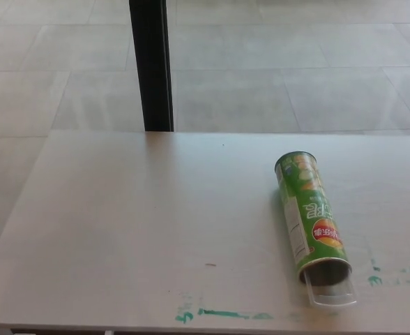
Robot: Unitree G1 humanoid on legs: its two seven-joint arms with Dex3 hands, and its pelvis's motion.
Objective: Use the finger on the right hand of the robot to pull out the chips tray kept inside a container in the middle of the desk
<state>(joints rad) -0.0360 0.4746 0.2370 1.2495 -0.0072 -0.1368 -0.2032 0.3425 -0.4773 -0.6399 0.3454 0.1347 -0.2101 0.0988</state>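
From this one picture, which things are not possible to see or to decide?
- Both robot hands: outside the head view, so their state is unknown.
- Inside of the green chips can: its open mouth is dark; whether chips are there cannot be told.
- Clear tray: only its end sticks out; the rest is hidden by the can wall.
- Small print on the can: too small to read.
- Desk: near edge and right side cut off by the frame.

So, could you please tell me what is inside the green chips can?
A clear plastic tray pokes out of the green can's open end. The interior is dark, so any chips cannot be seen.
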